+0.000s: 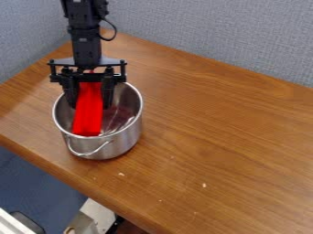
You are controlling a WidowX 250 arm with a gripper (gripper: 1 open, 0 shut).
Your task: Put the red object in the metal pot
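Observation:
The metal pot [123, 131] stands on the left part of the wooden table, shiny, with its wire handle hanging down its front. The red object [90, 107], a long bright red block, leans tilted inside the pot, its lower end down in the bowl and its upper end rising above the back rim. My gripper [90, 84] hangs straight down over the pot's back edge, shut on the upper end of the red object. The block's bottom tip and the fingertips are partly hidden by the pot wall and the block.
The brown wooden table [208, 119] stretches right and forward of the pot. Its front edge [73, 174] runs diagonally close below the pot. A grey wall [244, 37] stands behind the table.

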